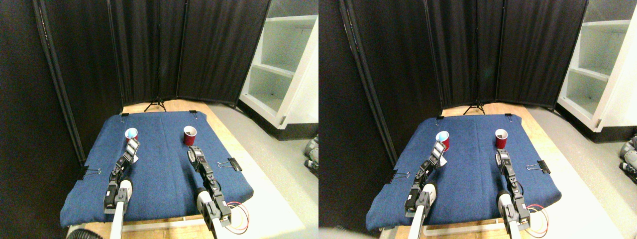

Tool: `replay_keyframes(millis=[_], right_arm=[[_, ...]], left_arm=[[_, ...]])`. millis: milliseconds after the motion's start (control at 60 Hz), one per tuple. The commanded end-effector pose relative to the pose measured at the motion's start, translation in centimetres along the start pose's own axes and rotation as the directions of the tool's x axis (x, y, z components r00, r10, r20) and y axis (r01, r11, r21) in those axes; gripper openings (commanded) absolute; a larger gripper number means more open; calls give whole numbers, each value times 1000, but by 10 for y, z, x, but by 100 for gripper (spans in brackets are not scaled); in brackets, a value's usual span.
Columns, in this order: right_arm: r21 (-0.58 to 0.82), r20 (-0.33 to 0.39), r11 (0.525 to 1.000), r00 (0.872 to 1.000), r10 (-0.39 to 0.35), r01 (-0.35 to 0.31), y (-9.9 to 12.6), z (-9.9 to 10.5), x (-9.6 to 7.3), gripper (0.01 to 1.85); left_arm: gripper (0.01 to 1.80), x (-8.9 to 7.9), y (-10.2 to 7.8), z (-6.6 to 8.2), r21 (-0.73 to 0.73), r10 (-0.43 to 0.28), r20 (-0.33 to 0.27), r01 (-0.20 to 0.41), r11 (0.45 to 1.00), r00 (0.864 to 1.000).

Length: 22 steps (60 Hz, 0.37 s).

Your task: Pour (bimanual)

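Your left gripper [132, 147] sat just below the left cup [131, 134], right against its near side, and you could not tell whether its jaws were open or clamped on the cup. Your right gripper [193, 152] sat just short of the right cup [189, 135]; its jaw state was also too small to read. Inside the left cup you saw something pale blue, though what it was stayed unclear. The right cup stood upright beyond your right gripper, with a dark inside that hid any contents. Both cups rested on the blue cloth [159, 169]. To the right of your right gripper, a black clip [231, 164] pinned the cloth's edge.
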Motion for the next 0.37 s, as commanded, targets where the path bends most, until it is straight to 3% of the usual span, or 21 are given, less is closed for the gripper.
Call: replay_keyframes(millis=[17,33,67,100,117,133,233,250,267,283,300,317,333,367], right_arm=[[17,24,1000,1000,-13,13,6,4,1,9],[17,23,1000,1000,-10,10,6,4,1,9],[16,22,1000,1000,-9,9,6,4,1,9],[11,21,1000,1000,-8,8,6,4,1,9],[11,21,1000,1000,-8,8,6,4,1,9],[13,20,1000,1000,-7,7,6,4,1,10],[14,17,1000,1000,-7,6,6,4,1,9],[16,19,1000,1000,-2,1,6,4,1,9],[16,19,1000,1000,-2,1,6,4,1,9],[16,19,1000,1000,-2,2,5,4,1,8],[16,19,1000,1000,-1,1,5,4,1,7],[16,19,1000,1000,-1,1,5,4,1,7],[15,18,1000,1000,-3,3,5,4,0,8],[15,18,1000,1000,-3,3,5,4,0,8]], left_arm=[[105,1,-3,-14,81,-183,2,182,980,983],[122,0,-2,-14,82,-172,-15,173,982,985],[130,0,-2,-14,92,-161,-29,163,982,987],[163,1,-1,-13,159,-84,-109,101,982,991],[163,1,-1,-13,159,-84,-109,101,982,991],[180,1,1,-13,177,-31,-145,57,983,989],[180,2,1,-11,230,54,-145,-20,973,988],[180,3,1,-11,236,77,-83,-56,970,994],[180,3,1,-11,236,77,-83,-56,970,994],[163,3,1,-10,245,71,-8,-67,967,997],[155,3,1,-10,254,60,18,-63,965,998],[155,3,1,-10,254,60,18,-63,965,998],[143,4,2,-10,257,48,56,-61,964,997],[143,4,2,-10,257,48,56,-61,964,997]])
